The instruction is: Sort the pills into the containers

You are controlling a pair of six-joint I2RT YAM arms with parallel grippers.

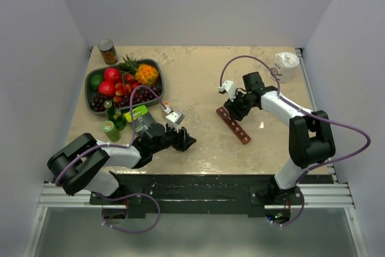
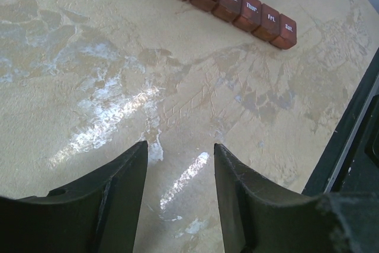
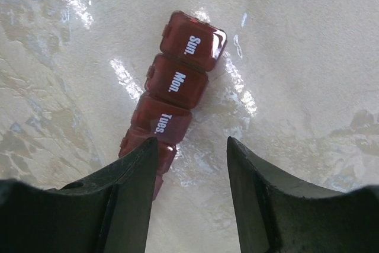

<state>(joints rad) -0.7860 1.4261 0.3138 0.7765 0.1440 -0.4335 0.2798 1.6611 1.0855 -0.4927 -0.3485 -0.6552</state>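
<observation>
Strip: one long dark red-brown translucent plastic pill strip (image 1: 233, 126), lying diagonally on the beige table (image 1: 198, 76), right of centre.
Compartments: seven, marked Sun. to Sat., lids down; contents cannot be told.
Right gripper (image 3: 192, 146): jaws apart, above the strip's Sunday end, gripping nothing.
Left gripper (image 2: 180, 152): jaws apart, empty, over bare tabletop.
Bowl: one grey-green bowl (image 1: 88, 85), heaped with fruit.
Can: one metal can (image 1: 107, 52), just beyond the bowl.

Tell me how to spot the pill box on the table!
Start at the tan table, on the side away from the fruit bowl. Close by the right arm's black fingers lies the pill box. It's the only long, thin, dark red strip, a row of little square boxes with day names on their lids.
</observation>
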